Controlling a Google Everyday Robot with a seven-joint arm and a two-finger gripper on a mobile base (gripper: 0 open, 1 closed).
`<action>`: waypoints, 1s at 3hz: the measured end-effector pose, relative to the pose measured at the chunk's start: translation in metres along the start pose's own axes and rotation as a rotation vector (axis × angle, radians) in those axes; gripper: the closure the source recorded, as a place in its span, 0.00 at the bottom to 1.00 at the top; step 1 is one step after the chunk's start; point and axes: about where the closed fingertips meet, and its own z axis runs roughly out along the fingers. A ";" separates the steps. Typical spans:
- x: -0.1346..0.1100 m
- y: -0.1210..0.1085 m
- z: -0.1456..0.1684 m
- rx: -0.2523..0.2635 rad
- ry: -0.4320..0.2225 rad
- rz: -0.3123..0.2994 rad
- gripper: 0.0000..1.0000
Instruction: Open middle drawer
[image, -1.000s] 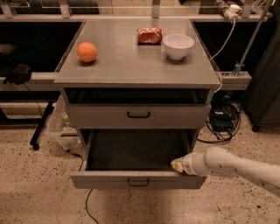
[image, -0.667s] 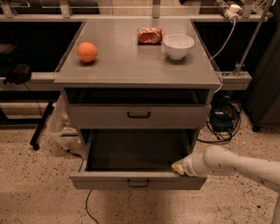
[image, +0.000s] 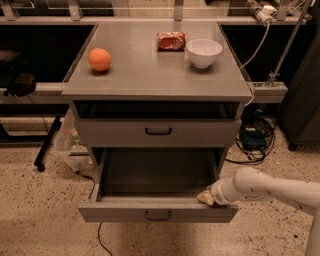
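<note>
Now the middle drawer (image: 120, 212) stands a touch further out than a second ago, its front well clear of the drawer above (image: 200, 134). The gripper (image: 206, 197) sits at its right front corner; it is opening, not clamped on the rim. Opening looks nearly done.

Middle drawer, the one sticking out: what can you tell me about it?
The middle drawer is grey and flat-fronted, with a small black bar handle mid-front. It is pulled far out of the cabinet, level, showing a grey inside with nothing visible in it. The pincer sits at its front right corner, against the front's top edge.
</note>
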 end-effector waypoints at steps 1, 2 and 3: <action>-0.002 -0.001 0.001 0.000 0.000 0.000 0.00; 0.002 0.004 0.000 -0.001 0.015 -0.012 0.00; 0.000 0.007 0.001 -0.001 0.015 -0.014 0.00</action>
